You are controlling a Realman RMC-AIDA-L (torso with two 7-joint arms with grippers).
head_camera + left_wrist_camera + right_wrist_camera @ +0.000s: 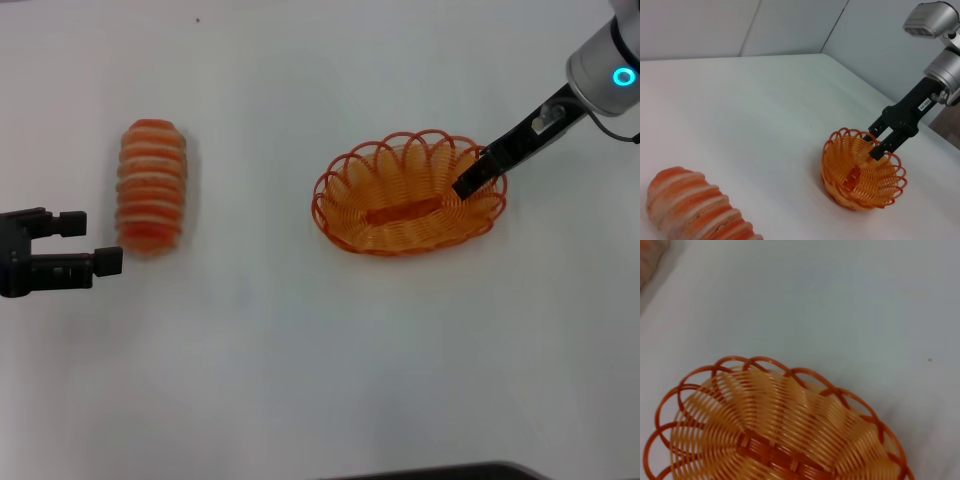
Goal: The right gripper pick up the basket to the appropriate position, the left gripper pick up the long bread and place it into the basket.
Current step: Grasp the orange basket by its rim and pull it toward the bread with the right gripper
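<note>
The long bread [152,185], ribbed in orange-red and cream, lies on the white table at the left; it also shows in the left wrist view [690,210]. My left gripper [95,240] is open and empty, just beside the bread's near end, not touching it. The orange wire basket [400,235] rests on the table right of centre, and shows in the left wrist view [855,190] and the right wrist view [765,440]. My right gripper [468,183] [874,146] stands at the basket's right rim, one finger inside and one outside, with a gap between them.
The white table [300,380] stretches between the bread and the basket. A dark edge [450,472] runs along the near side of the table. Grey walls [790,25] stand behind the table.
</note>
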